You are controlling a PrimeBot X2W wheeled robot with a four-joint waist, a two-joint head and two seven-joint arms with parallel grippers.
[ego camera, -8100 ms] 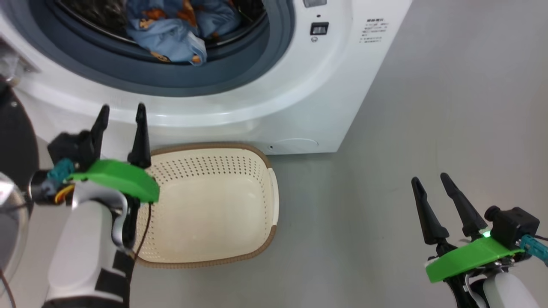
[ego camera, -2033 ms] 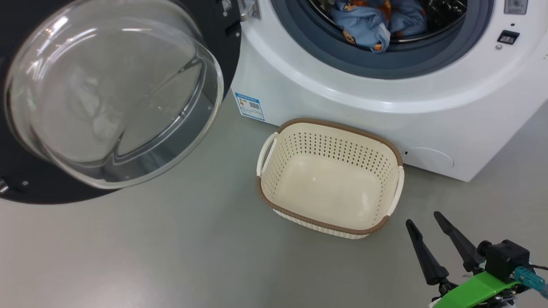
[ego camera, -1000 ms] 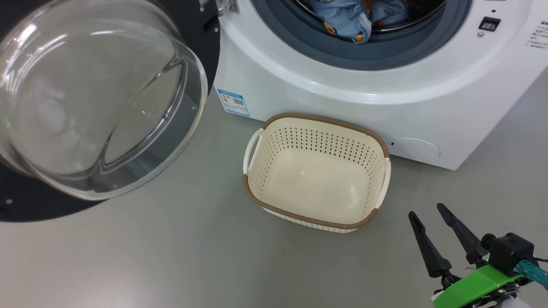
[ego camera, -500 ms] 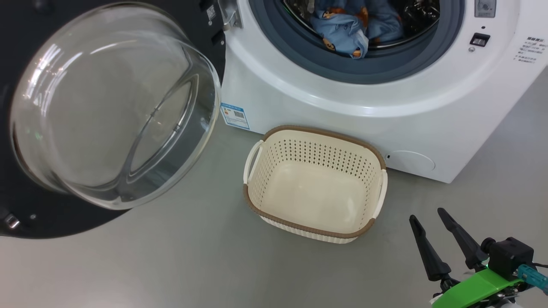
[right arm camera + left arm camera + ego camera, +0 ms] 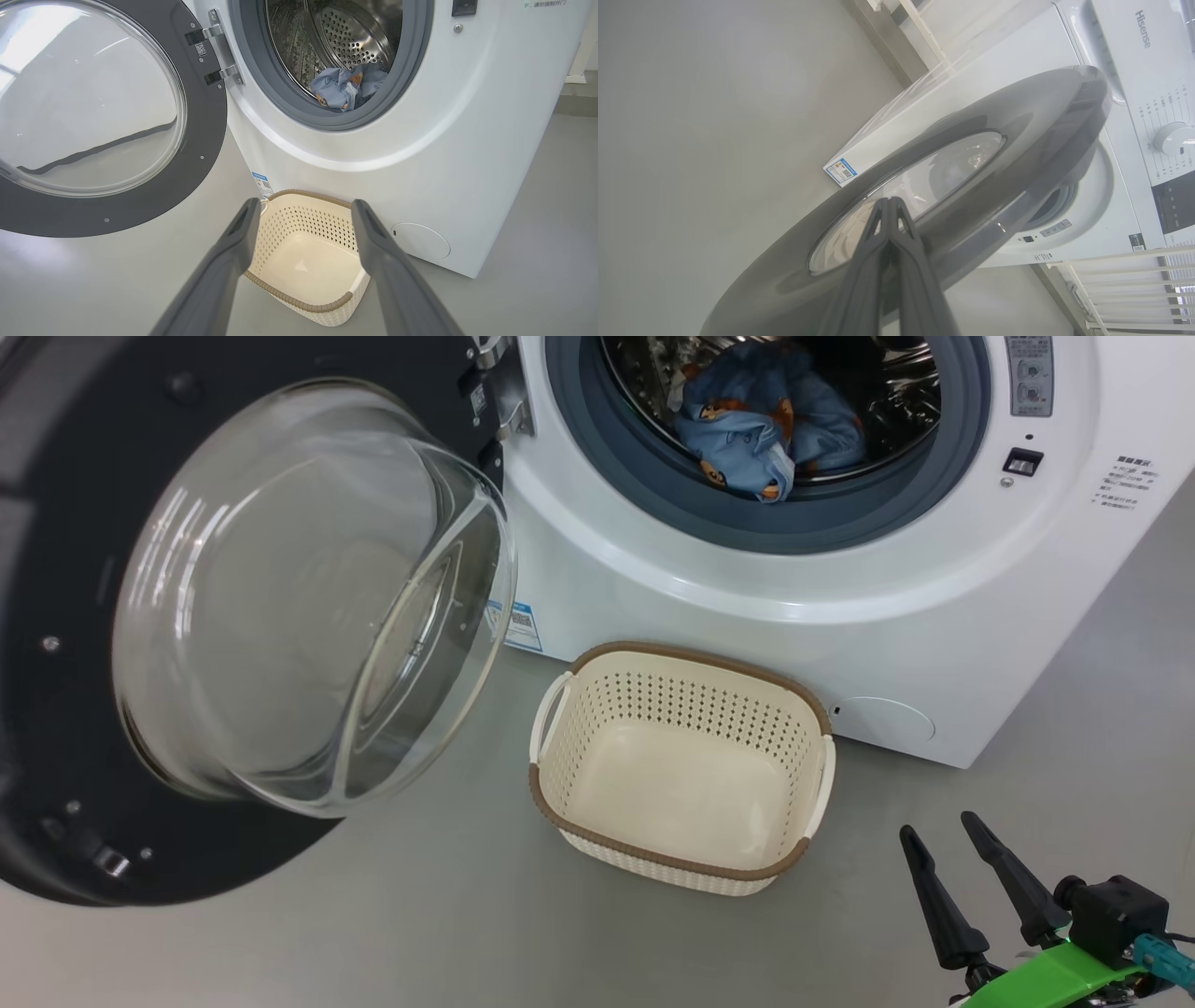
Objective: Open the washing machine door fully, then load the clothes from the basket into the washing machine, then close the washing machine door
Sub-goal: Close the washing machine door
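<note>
The washing machine stands with its door swung out to the left, the glass bowl facing the head camera. The light blue clothes lie inside the steel drum and also show in the right wrist view. On the floor in front sits the cream basket, with nothing in it. My right gripper hovers open at the lower right, its fingers framing the basket. My left gripper is shut on nothing, tips close against the door's outer face; I cannot tell whether they touch.
Grey floor spreads left of and in front of the basket. A blue label and a round cap sit low on the machine's front. A white railing stands beside the machine in the left wrist view.
The head camera has tilted up, showing more of the drum. The door has swung a little toward the machine, its bowl now covering part of the blue label. My right gripper stays open.
</note>
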